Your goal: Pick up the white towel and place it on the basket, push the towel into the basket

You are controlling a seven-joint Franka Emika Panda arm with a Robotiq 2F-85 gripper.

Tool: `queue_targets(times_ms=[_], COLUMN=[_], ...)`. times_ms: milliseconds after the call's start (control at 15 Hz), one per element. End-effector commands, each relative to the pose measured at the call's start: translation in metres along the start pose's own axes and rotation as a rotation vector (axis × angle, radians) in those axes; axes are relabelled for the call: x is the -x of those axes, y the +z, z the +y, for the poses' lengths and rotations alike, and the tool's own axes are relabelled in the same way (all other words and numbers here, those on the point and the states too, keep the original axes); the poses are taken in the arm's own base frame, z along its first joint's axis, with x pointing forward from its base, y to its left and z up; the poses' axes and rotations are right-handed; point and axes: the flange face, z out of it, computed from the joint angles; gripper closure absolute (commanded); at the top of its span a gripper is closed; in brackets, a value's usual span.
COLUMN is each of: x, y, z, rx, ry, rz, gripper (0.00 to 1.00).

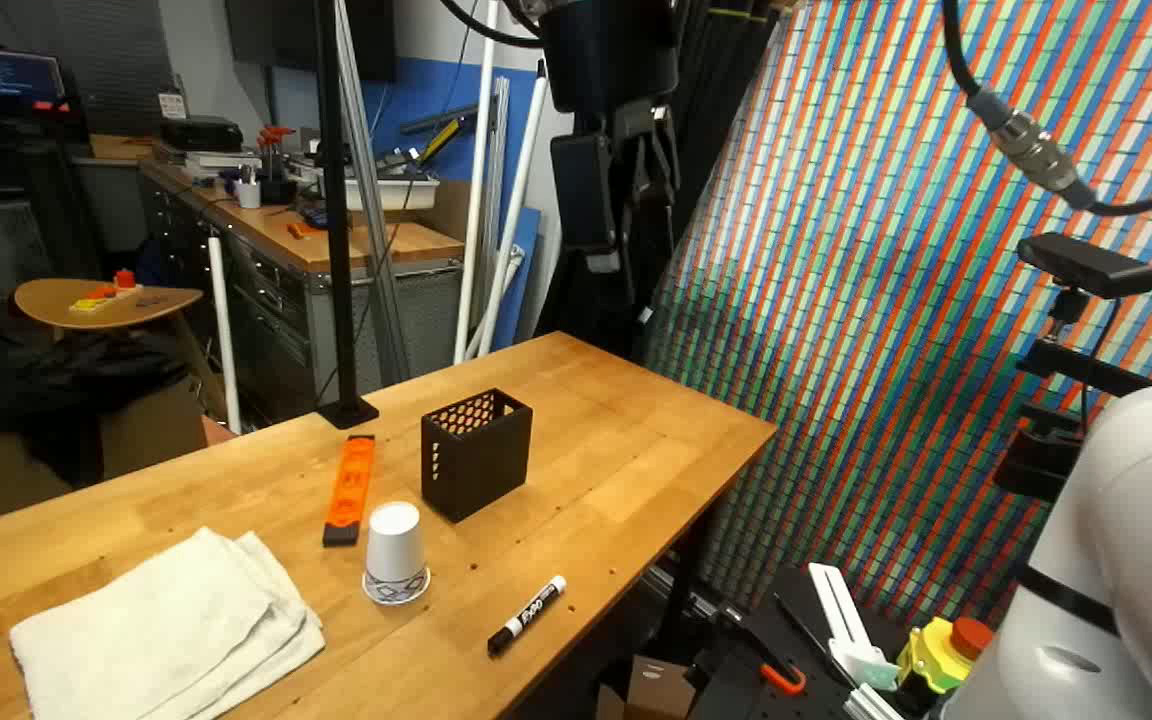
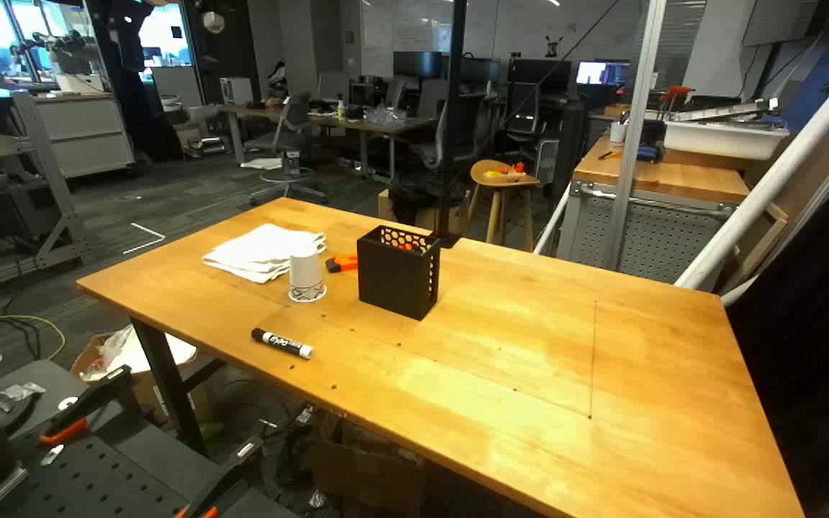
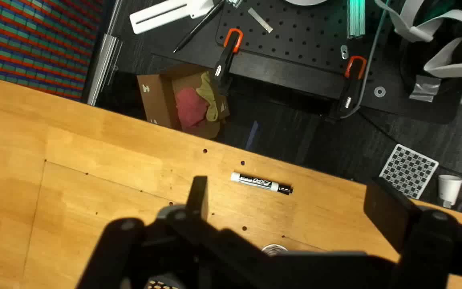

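Note:
The white towel lies folded and flat on the wooden table in both exterior views; the wrist view does not show it. Upright on the same table stands the dark basket, its honeycomb-perforated top opening facing up. Only a sliver of the basket shows at the bottom of the wrist view, mostly behind the gripper. High above the table, away from towel and basket, my gripper hangs pointing down. In the wrist view the gripper is open, fingers wide apart with nothing between them.
A white paper cup stands upside down between towel and basket. An orange-and-black tool lies beside the basket. A marker lies near the table edge. A black post rises at the table's far edge.

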Motion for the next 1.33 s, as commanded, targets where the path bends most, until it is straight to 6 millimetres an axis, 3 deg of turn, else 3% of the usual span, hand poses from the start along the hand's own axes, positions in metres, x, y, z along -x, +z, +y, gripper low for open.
queue_targets(times_ms=[0,533,733,1067,1267], x=[0.0,0.002,-0.007,-0.038,-0.069], y=[-0.002,-0.008,-0.006,-0.005,-0.007], z=[0.0,0.001,-0.009,-0.036,-0.065], rx=[0.0,0.002,0.002,0.008,0.012], ry=[0.001,0.003,-0.013,-0.088,-0.167], rz=[0.004,0.018,0.01,0.026,0.073], gripper=[0.0,0.0,0.0,0.0,0.0])
